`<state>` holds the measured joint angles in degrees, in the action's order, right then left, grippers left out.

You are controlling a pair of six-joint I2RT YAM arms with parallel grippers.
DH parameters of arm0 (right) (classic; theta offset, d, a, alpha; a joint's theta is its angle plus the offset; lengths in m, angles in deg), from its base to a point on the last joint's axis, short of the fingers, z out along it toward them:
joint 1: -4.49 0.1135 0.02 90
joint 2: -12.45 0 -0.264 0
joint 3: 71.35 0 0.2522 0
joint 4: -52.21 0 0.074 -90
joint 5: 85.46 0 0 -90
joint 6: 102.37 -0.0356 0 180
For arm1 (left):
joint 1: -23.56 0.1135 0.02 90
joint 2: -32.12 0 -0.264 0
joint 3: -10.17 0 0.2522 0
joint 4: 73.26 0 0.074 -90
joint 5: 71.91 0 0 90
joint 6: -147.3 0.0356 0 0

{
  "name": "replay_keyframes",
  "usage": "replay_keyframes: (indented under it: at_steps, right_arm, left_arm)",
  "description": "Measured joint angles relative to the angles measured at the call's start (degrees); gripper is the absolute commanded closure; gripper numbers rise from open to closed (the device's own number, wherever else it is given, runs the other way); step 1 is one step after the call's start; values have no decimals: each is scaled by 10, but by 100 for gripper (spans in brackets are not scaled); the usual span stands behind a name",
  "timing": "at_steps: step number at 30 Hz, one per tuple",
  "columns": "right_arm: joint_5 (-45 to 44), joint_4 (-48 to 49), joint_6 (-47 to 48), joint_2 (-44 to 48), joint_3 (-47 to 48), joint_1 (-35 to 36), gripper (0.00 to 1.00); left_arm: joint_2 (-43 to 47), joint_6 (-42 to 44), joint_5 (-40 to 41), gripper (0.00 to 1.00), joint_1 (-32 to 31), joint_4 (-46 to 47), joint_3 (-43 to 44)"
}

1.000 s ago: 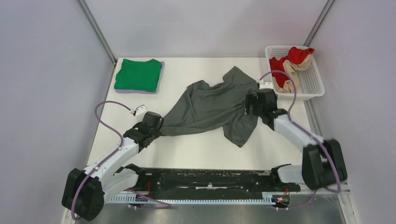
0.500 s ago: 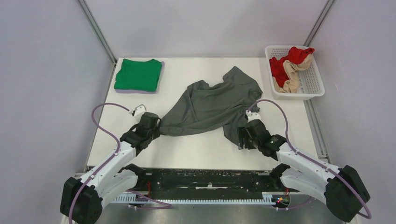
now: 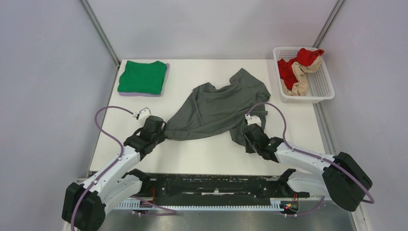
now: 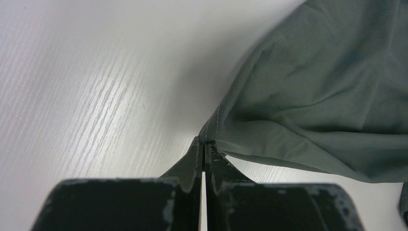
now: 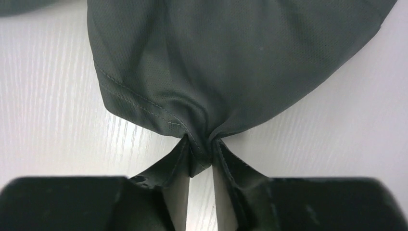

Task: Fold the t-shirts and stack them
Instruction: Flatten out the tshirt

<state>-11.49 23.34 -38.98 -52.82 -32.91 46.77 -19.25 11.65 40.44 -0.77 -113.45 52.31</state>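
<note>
Right pincer (image 5: 202, 147) now nearer, like left pincer (image 4: 205, 143) tight on dark grey t-shirt (image 3: 216, 108), lengthwise near-left to far-right.

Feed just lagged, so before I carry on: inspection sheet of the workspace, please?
Surface: white table, wood-grain.
Job's things: dark grey t-shirt crumpled mid-table; green t-shirt folded at the far left corner.
Clutter: basket at far right holding red garment and beige garment.
Grippers: left gripper shut on the grey shirt's corner; right gripper shut on its hem.
Cables: purple cables loop at both wrists.
Surroundings: grey walls; dark beam along the table's near edge.
</note>
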Motion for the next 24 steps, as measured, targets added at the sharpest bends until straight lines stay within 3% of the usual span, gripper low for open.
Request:
replay_keyframes:
  at_steps: [2,3,11,24]
  right_arm:
    - [-19,16,-4,-10,0,0,98]
    - [-26,22,-4,-15,0,0,100]
    - [-124,34,10,-35,28,-42,100]
    - [-233,87,186,118,253,-139,100]
  left_arm:
    - [-1,0,0,98,0,1,0]
    - [-2,0,0,98,0,2,0]
    - [-48,0,12,98,0,12,24]
    - [-71,62,45,98,0,44,323]
